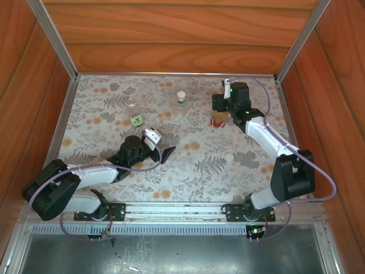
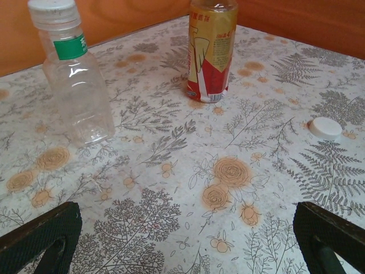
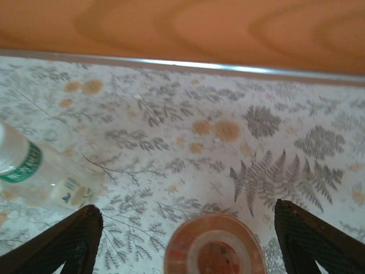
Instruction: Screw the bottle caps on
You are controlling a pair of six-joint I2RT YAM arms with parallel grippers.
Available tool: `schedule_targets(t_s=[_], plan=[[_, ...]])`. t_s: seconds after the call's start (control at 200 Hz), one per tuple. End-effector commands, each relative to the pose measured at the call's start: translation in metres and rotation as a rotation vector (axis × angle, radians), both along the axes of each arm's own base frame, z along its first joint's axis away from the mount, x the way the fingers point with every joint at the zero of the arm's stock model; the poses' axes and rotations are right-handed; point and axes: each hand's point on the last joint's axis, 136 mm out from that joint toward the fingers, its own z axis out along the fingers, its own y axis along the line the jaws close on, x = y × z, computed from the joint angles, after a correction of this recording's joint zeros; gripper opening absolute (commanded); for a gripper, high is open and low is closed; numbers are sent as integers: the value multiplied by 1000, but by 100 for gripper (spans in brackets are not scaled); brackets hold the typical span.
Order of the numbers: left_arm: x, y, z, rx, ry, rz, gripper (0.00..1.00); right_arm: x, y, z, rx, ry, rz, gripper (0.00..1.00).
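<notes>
**Both pincers open, one white cap lying loose**

From above, the right gripper (image 1: 221,114) hangs over the amber bottle (image 1: 218,121), at about 2 o'clock from the middle of the flowery mat (image 1: 97,142). The arm hides most of that bottle. In the right wrist view its two black fingers (image 3: 63,240) stand wide apart, with the bottle's round top low between them at 6 o'clock. Neither finger touches it, so this pincer is open and holds nothing. The top is blurry and cut off by the picture's edge. It looks open, but I cannot tell for sure.

The left gripper (image 1: 161,153) sits near the middle of the mat, wide open, with nothing between its fingers. In the left wrist view just the finger ends show, in the two bottom corners.

A white cap (image 1: 229,156) lies flat on the mat at about 3 o'clock, well apart from both grippers.

The capped bottle (image 1: 181,100) stands at 12 o'clock, clear, with a green band and its white lid on. A third bottle (image 1: 133,108) is at 10 o'clock — it is see-through and hard to make out, and I cannot tell if it has a cap.
</notes>
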Motion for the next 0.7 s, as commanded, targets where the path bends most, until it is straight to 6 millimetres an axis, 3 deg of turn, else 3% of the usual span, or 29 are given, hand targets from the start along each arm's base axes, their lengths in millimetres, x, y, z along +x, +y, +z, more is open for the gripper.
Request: schedule_targets(t_s=[0.0, 0.075, 0.215, 0.4, 0.695], plan=[[1, -7, 8, -23, -12, -15, 100, 5, -2, -14, 49, 60, -18, 73], [1, -6, 7, -19, -11, -13, 100, 8, -2, -21, 55, 73, -19, 66], [1, -6, 8, -20, -16, -15, 100, 10, -4, -26, 47, 74, -18, 42], [0, -4, 5, -14, -17, -12, 100, 0, 8, -20, 51, 56, 78, 27], [7, 19, 0, -44, -16, 43, 100, -41, 71, -6, 38, -37, 350, 23]])
